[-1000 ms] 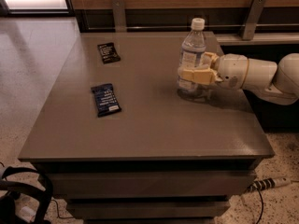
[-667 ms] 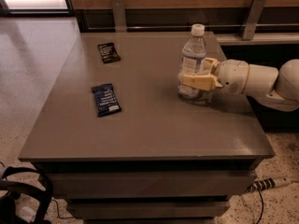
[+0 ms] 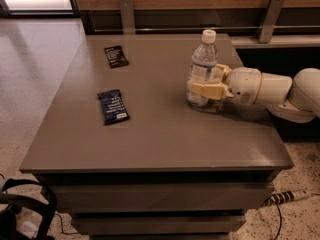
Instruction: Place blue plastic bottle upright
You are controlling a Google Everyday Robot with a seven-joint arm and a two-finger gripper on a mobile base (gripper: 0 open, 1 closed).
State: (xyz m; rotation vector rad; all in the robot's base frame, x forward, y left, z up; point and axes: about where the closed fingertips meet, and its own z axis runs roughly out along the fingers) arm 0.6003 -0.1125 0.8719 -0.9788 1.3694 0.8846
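The blue plastic bottle [image 3: 203, 59], clear with a white cap and pale label, stands upright on the grey-brown table [image 3: 160, 134] at its right side. My gripper [image 3: 203, 82] reaches in from the right and is shut around the bottle's lower body, with one cream finger [image 3: 206, 90] across its front. The bottle's base is at the tabletop, in view below that finger.
A dark blue snack wrapper [image 3: 113, 106] lies flat left of centre. A black packet [image 3: 116, 56] lies at the back left. A wall rail with metal brackets [image 3: 127, 14] runs behind the table. A power strip [image 3: 286, 197] and a black bag [image 3: 25, 211] are on the floor.
The bottle and the gripper holding it have moved down a little towards the tabletop. The wrappers have not moved.
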